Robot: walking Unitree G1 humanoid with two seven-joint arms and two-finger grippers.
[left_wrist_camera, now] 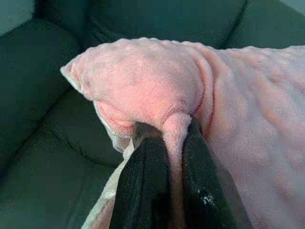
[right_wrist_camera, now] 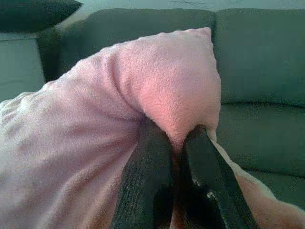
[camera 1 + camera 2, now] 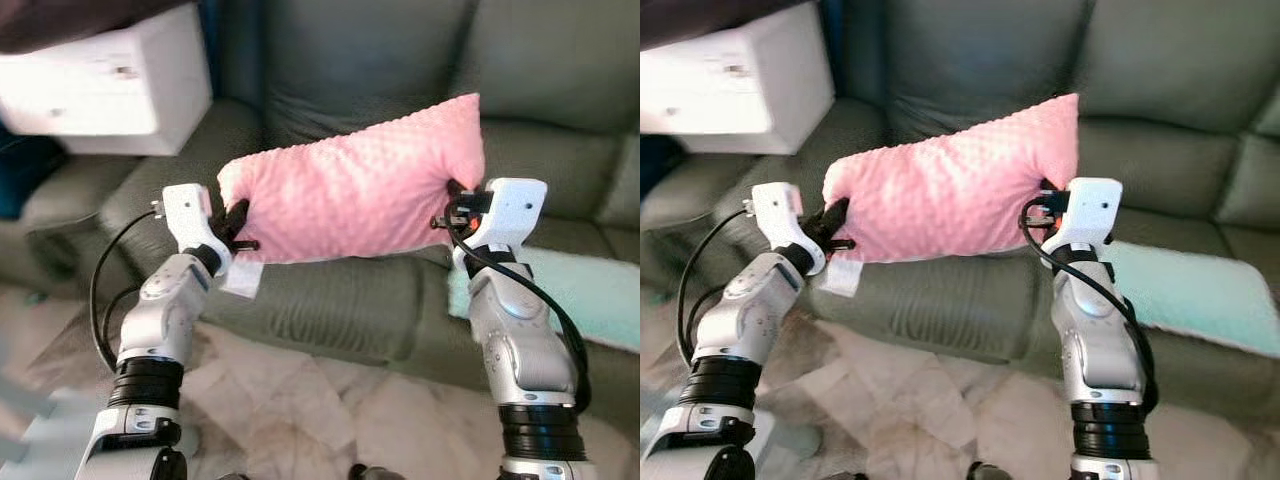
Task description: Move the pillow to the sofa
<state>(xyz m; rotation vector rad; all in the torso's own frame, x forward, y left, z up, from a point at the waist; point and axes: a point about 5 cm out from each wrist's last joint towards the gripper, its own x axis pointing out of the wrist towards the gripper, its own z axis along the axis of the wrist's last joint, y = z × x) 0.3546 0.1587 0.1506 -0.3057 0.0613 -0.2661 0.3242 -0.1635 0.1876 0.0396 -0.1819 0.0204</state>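
your left gripper has its jaws pinching a fold of the pink pillow at its left end, and your right gripper has its jaws clamped on a fold at the other end. both arms are raised and bent at the elbow, forearms angled up, wrists turned in toward each other, so the pillow hangs stretched between them. it sits in the air just in front of the dark green sofa, over the seat edge, right end tilted a bit higher. it's a bumpy dotted fleece, plump, with a white tag dangling under the left end. a mint pillow lies on the seat to your right, and a white box sits past the sofa arm.
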